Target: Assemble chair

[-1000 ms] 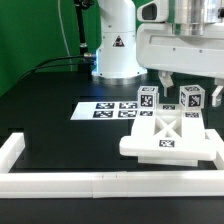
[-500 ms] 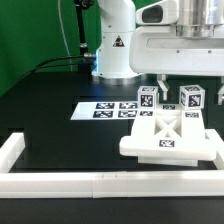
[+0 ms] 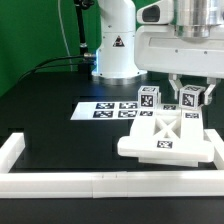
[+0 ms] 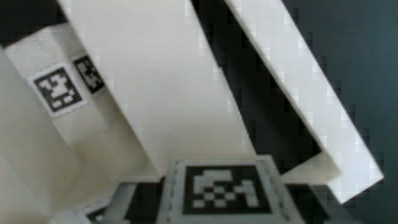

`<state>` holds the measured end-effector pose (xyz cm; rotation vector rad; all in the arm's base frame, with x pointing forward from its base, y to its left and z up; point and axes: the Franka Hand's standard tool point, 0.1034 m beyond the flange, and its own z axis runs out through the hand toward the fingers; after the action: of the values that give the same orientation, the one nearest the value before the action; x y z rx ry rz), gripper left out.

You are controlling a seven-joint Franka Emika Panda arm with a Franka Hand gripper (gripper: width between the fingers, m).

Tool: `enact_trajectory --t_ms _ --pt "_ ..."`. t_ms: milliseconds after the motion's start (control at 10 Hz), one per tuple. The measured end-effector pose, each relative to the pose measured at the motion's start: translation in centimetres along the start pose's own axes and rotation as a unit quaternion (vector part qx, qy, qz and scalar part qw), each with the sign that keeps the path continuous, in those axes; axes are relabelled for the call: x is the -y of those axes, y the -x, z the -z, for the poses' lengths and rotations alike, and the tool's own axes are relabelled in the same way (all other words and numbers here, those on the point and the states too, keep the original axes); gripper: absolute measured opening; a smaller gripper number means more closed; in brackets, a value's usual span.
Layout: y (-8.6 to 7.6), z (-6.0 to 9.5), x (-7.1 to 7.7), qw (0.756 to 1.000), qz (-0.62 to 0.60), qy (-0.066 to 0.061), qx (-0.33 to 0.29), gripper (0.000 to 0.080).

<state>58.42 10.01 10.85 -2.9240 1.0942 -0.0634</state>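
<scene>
From the exterior view, the chair (image 3: 166,135) sits on the black tabletop (image 3: 50,110), toward the exterior view's right, pressed into the corner of the white border rails (image 3: 95,181). Its flat X-braced panel (image 3: 163,137) lies on top, a tag on its near face, and two tagged square legs (image 3: 148,99) stand up behind it. Just behind and toward the exterior view's left lies the marker board (image 3: 105,109), flat on the tabletop, with the robot's white base (image 3: 115,45) farther back. The pincer (image 3: 193,88) hangs low over the leg nearer the exterior view's right; one finger (image 3: 176,85) shows beside that leg's top and the other is down at its far side. The fingers have closed on the leg and grip it.

In the wrist view, everything is very close and a little blurred. A long white bar (image 4: 302,85) runs diagonally across, with a dark gap between it and a broad white slab (image 4: 151,80). A tagged white face (image 4: 63,85) stands beside the slab, and another tag (image 4: 217,188) sits on a block end nearest the camera. The fingers themselves cannot be made out here.
</scene>
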Motion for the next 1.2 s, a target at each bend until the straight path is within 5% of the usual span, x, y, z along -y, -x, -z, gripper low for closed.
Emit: enact_trajectory --t_ms 300,600,800,900,1000,1100,1200 --pt "0.66 -0.08 0.07 0.968 -0.253 0.006 0.007 0.0271" --pt "0.52 -0.25 0.37 0.912 -0.41 -0.017 0.016 0.0271" --pt "0.54 -0.27 0.39 0.918 -0.395 -0.017 0.017 0.0324" --pt "0.6 -0.3 0.42 0.919 -0.394 -0.017 0.017 0.0491" --pt "0.78 -0.4 0.37 0.94 -0.342 -0.014 0.017 0.0491" --pt "0.66 -0.37 0.26 0.969 -0.244 -0.014 0.017 0.0615" --pt "0.19 -0.31 0.04 0.992 -0.127 -0.017 0.017 0.0639"
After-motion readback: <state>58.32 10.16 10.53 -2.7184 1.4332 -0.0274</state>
